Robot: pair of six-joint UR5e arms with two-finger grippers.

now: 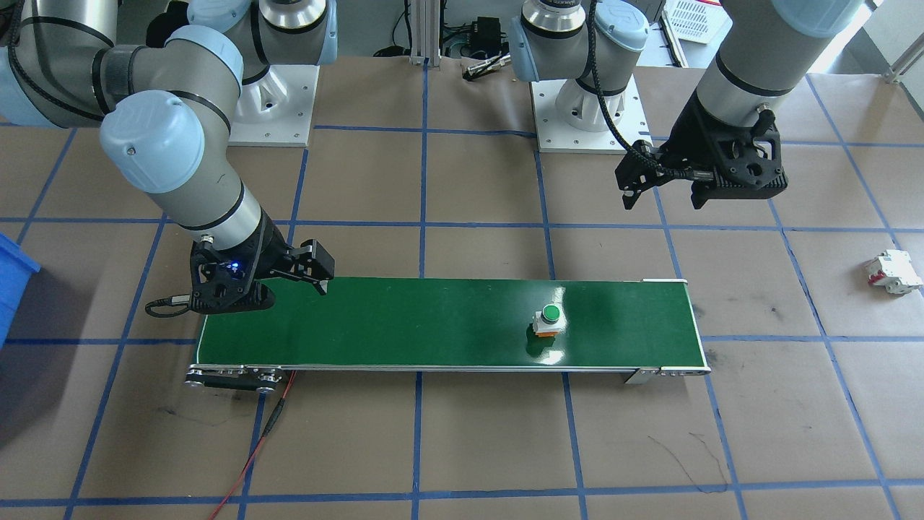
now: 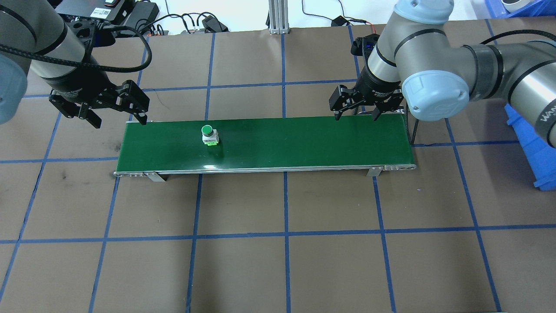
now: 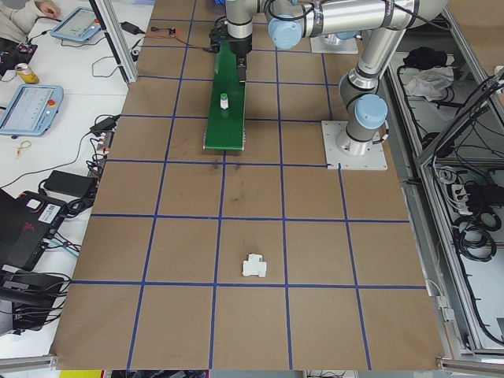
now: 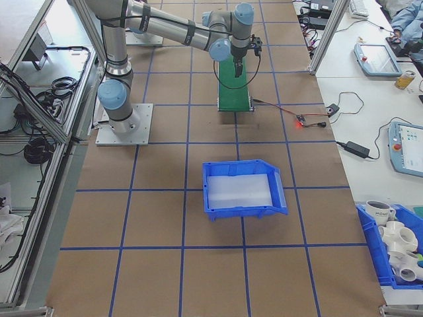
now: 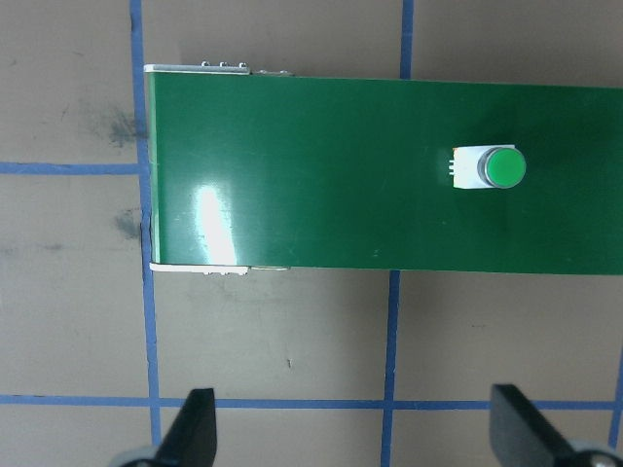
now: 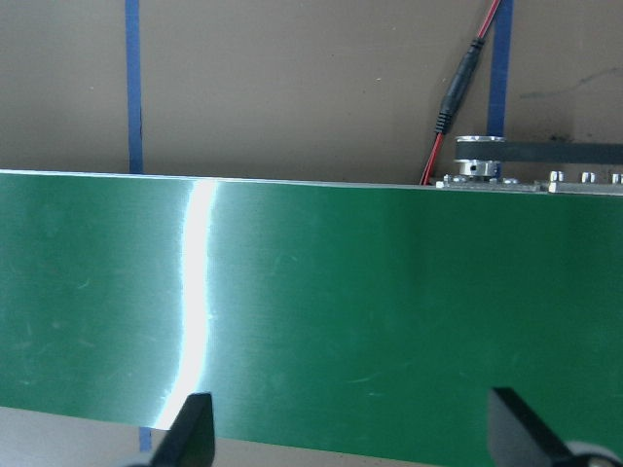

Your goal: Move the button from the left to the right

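"www." is legible on an arm. The button (image 2: 207, 134) stands upright on the green belt (image 2: 304, 139), toward nine o'clock. Left gripper (image 2: 117, 114) and right gripper (image 2: 357, 114): jaws spread wide, empty.

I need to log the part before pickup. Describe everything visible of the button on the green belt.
The button is a small push-button switch: a round green cap on top, a white blocky body beneath, and an orange base that shows in the front-facing view. It looks like plastic. It stands upright on the green conveyor belt, toward the belt's end on the robot's left side, roughly midway across its width. Only the belt touches it. The left gripper hangs open off that end of the belt, clear of the button.
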